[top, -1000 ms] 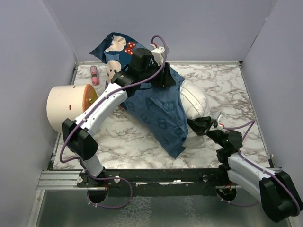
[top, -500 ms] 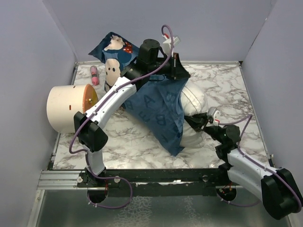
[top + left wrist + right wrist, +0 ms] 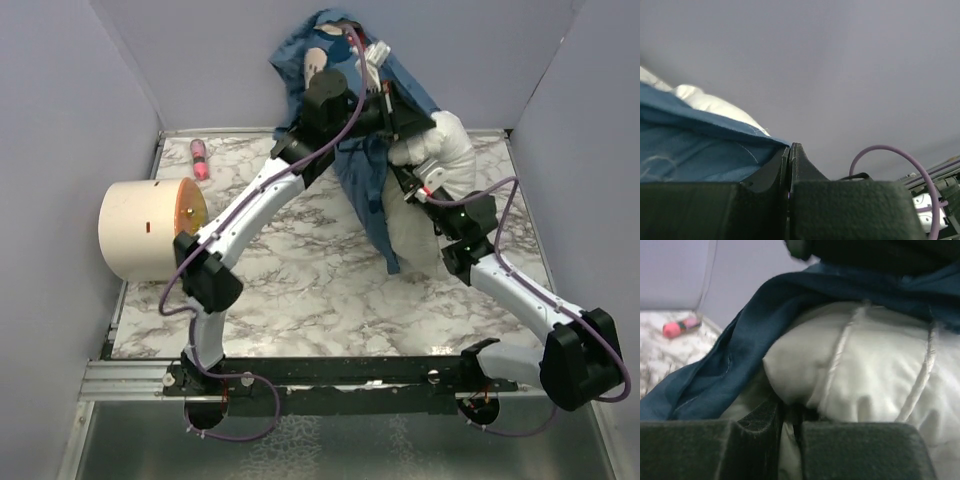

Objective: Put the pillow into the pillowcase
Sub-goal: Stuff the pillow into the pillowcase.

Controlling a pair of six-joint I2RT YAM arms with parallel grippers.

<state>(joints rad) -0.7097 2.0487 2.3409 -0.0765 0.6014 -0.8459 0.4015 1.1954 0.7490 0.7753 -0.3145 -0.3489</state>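
Blue printed pillowcase against a white pillow, on grey-veined marble.

The pillowcase (image 3: 368,200) is deep blue, with a pale cream printed patch near its raised top; in the right wrist view it looks darker, almost navy. The pillow (image 3: 455,150) is plain white, with off-white corded seams. The table (image 3: 300,285) is white marble-patterned with grey veins. At the left is a cream cylinder (image 3: 140,235) with an orange end face. At the far left lies a small pink and red tube (image 3: 199,158). The left arm (image 3: 250,205) and the right arm (image 3: 520,290) are white with black joints and carry purple cables (image 3: 511,200). The walls (image 3: 480,60) are pale lavender-grey.
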